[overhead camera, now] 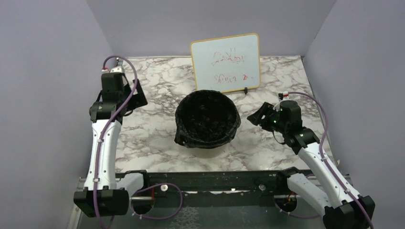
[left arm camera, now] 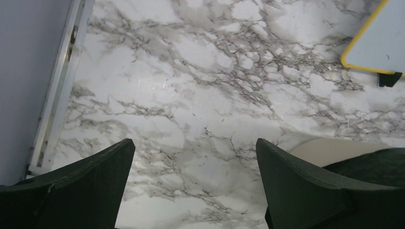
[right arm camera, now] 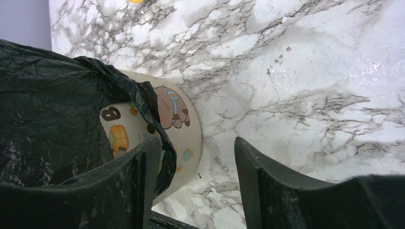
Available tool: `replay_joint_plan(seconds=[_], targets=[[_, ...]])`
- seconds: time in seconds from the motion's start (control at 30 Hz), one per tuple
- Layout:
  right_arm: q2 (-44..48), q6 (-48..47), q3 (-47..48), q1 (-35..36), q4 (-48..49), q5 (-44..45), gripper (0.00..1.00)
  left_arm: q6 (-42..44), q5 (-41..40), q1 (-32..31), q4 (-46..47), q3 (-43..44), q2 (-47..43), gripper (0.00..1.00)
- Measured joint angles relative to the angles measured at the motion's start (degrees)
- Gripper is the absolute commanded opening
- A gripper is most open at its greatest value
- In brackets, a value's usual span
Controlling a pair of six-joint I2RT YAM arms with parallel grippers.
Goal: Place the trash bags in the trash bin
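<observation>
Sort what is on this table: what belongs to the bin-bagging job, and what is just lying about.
Job: cream plastic cylindrical trash bin with cartoon prints; crinkly black plastic trash bag lining it and folded over its rim.
Lying about: white whiteboard with red writing, standing behind the bin.

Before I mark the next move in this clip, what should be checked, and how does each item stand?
1. Trash bag lines the trash bin: ok, it covers the mouth and folds over the rim.
2. Bin upright on the table: ok.
3. Left fingers open and empty: ok, only marble shows between them.
4. Right fingers open: ok, beside the bin.
5. Right fingers clear of the bag's overhang: cannot tell, one sits right against it.
6. Whiteboard out of the way: ok, it stands behind the bin.
</observation>
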State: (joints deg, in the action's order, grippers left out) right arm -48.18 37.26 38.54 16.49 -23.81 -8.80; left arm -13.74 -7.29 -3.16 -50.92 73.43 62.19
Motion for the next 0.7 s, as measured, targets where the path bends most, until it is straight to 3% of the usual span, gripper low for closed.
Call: replay_joint_plan(seconds=[0.1,0.17,0.33,0.57,0.7], targets=[[0.6,-0.2,0.0,0.0,0.0,0.3,0.63,-1.8,6.9,8.9,0.3,-3.6,-0.3,0.99],[0.5,-0.3,-0.2,0.0,0.0,0.2,0.63,-2.9,11.3,11.0,0.5,-7.0,-1.0,0.99],[-0.2,-0.2,-0.8,0.0,0.2,-1.6,0.63,-4.6,19.4,11.2,0.7,-15.3,-4.5,0.99],[-0.1,1.9,-2.9,0.0,4.0,-7.7,0.63,-5.6,23.8,11.2,0.7,-23.3,-10.1,0.97],[-0.2,3.5,-3.7,0.0,6.0,-11.1,0.63,-5.8,32.9,11.3,2.0,-28.4,-11.0,0.97]])
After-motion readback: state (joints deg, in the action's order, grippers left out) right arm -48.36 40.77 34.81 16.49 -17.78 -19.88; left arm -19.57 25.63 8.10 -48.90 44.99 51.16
